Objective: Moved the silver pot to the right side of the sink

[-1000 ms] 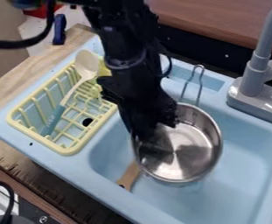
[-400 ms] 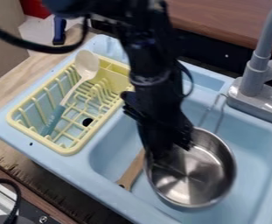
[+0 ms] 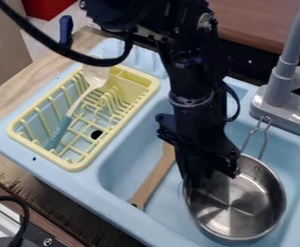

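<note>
One silver pot [image 3: 245, 208] sits with the gripper [image 3: 197, 182] at its left rim.

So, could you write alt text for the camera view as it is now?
A black robot gripper is at the left rim of a silver pot in a light-blue toy sink. A wooden utensil lies to their left, and a spoon rests in a yellow dish rack.

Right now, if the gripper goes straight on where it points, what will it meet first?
Most likely the silver pot: the gripper points down at its left side in view, its tip overlapping the rim. How close the blue sink floor lies beneath is unclear.
</note>
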Robot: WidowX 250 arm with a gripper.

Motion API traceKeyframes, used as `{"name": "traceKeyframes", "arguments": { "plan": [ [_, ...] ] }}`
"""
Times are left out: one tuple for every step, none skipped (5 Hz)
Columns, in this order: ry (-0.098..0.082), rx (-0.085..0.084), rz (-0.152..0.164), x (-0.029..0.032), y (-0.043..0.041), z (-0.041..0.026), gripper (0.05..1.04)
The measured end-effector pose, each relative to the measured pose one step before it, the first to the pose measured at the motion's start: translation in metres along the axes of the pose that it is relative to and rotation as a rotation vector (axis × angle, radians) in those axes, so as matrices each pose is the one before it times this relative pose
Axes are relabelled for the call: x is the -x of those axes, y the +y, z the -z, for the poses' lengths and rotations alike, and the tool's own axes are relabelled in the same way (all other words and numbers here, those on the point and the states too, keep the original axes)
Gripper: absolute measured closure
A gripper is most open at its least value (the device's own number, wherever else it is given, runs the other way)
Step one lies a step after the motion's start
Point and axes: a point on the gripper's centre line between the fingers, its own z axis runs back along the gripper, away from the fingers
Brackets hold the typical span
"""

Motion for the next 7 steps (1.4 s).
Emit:
{"name": "traceKeyframes", "arguments": {
  "plan": [
    [0.0323,0.0078,0.0250,-0.00105,-0.00406,0.00644,1.026],
    [0.0296,0.0014,0.0198,0.00186,-0.00039,0.00651,1.026],
    [0.0087,0.0079,0.0311,-0.00167,-0.00023,0.00504,1.026],
    [-0.0271,-0.0059,0.0311,-0.00282,-0.00297,0.00312,1.026],
    [-0.0143,-0.0032,0.0146,-0.00091,-0.00051,0.00460,1.026],
    [-0.0028,-0.0042,0.0044,-0.00016,-0.00042,0.00384,1.007],
    [-0.0012,0.0004,-0.0028,-0.00031,-0.00252,0.00046,0.854]
  ]
}}
